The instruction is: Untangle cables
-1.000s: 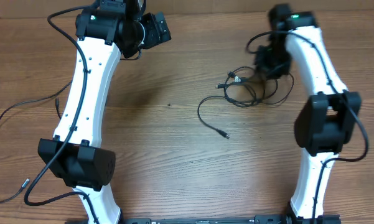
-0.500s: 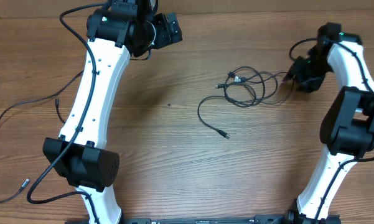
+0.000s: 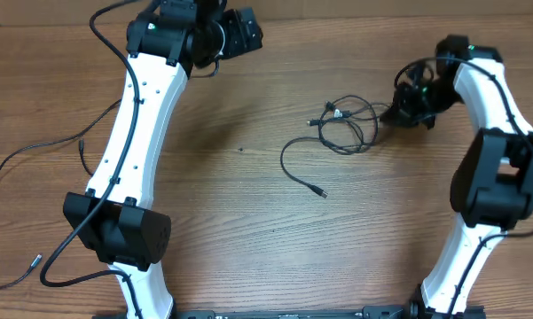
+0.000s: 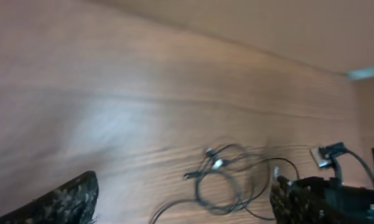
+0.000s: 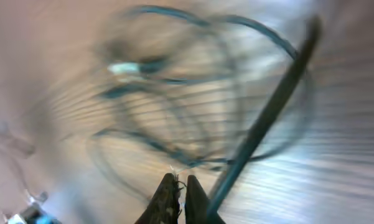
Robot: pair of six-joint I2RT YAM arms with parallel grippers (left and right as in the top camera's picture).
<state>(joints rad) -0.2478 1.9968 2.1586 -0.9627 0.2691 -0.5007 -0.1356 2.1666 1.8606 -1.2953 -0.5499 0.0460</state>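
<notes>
The cables (image 3: 344,124) are lying tangled at two o'clock, the right gripper (image 5: 177,198) sitting closed at their edge, its hold unclear, and the left gripper (image 4: 183,185) gaping empty.

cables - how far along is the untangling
Done: one strand already trails loose from the cables. In hand: right gripper is shut at the knot's edge; a grip is too blurred to confirm. Left gripper hangs open, far off. Left: the knotted loops themselves.

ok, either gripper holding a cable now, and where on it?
Left gripper open, empty. Right gripper shut at right edge of the cables; too blurred to tell if a strand is pinched.
</notes>
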